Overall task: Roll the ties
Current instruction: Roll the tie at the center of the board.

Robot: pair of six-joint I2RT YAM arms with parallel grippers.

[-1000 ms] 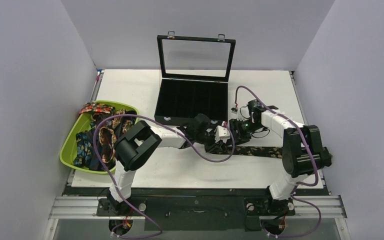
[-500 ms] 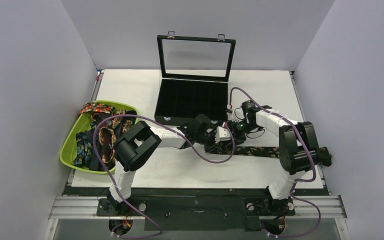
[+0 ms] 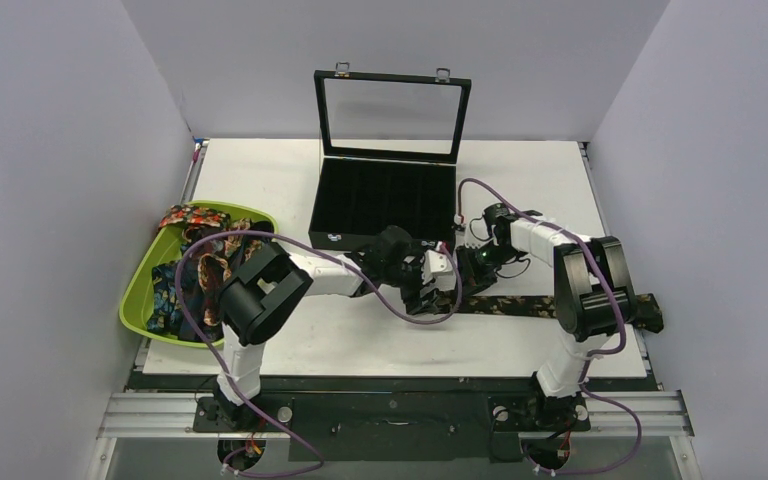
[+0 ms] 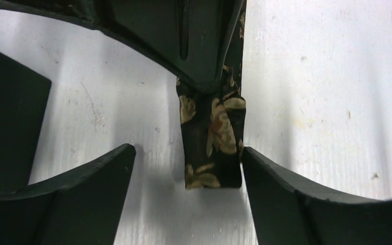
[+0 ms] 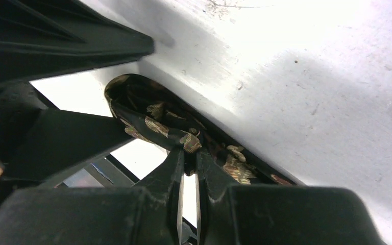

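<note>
- Left gripper (image 4: 188,153): seen in the left wrist view, with its fingers (image 4: 89,186) rising from the two lower corners. They stand wide apart and grip nothing. The finger at lower right has its inner edge at the border of the floral tie; whether it touches or lies just beside cannot be told. The finger at lower left stands clear of the cloth.
- Right gripper (image 5: 188,153): fingers (image 5: 166,171) are pressed together on a bunched fold of the floral tie, at lower centre of the right wrist view. In the left wrist view it comes down from top centre onto the same cloth.
- Floral tie (image 4: 212,138): dark with tan-gold flowers, lying on the white table (image 3: 260,180).
  - Its end lies between the left gripper's fingers.
  - The right wrist view shows the cloth curled into a loop at centre left.
  - In the top view the rest runs as a flat strip towards the right edge.
- Other ties (image 3: 200,265): a heap of red, orange and blue prints in a green bin (image 3: 143,288), at the left of the top view.
- Display case (image 3: 385,205): black, with its glass lid (image 3: 390,115) standing open, at upper centre of the top view. A small pale mark sits on the front wall at its left end and is too small to read.
</note>
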